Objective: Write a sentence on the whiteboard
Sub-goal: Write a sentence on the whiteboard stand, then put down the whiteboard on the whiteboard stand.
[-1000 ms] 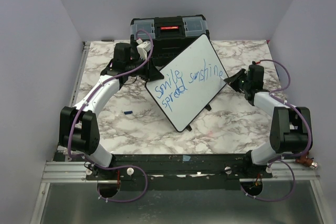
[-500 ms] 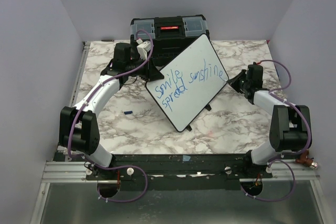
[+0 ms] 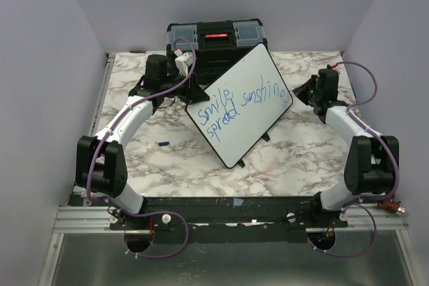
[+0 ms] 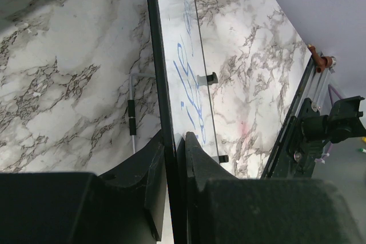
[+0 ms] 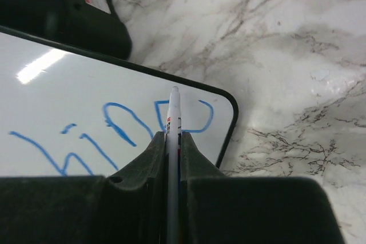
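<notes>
1. A small blue piece (image 3: 162, 143) lies on the marble worktop (image 3: 134, 159), beside the left arm.
2. The left pincer (image 3: 194, 92) is clamped on the left edge of the whiteboard (image 3: 249, 75), with a finger (image 4: 153, 167) on each face.
3. The whiteboard sits mid-worktop, turned corner-wise, just in front of the black toolbox (image 3: 214, 37).
4. The sentence (image 3: 225, 124) is in blue, in two slanted lines, roughly "Smile spread sunshine".
5. The right pincer (image 3: 301, 93), at the whiteboard's right corner, is clamped on a marker (image 5: 173, 119). The tip is over the last letters; whether it touches cannot be told.
</notes>
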